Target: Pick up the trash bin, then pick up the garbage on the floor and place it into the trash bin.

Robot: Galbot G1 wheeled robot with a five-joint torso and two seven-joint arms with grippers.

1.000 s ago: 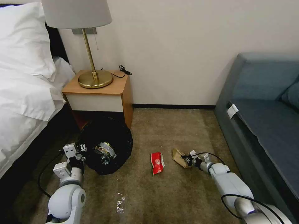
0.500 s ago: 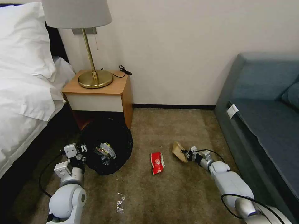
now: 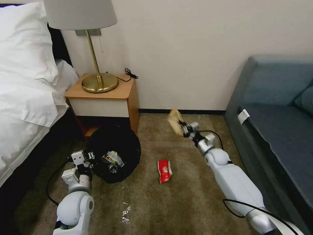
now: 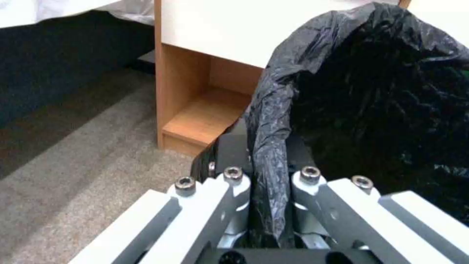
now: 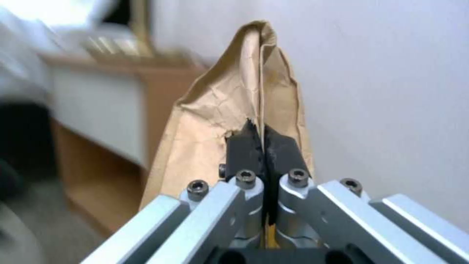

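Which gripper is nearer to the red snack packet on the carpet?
Right, by a little. The right gripper holds the brown paper above and beyond the red snack packet; the left gripper grips the trash bin rim.

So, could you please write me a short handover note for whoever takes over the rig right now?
Left gripper: shut on the black bag at the rim of the trash bin, low by the nightstand.
Right gripper: shut on the crumpled brown paper, held up in the air right of the bin, above the carpet.
Done: bin gripped; some litter already lies inside it; brown paper is off the floor.
Left: drop the paper into the bin, then fetch the red snack packet lying on the carpet between the arms.
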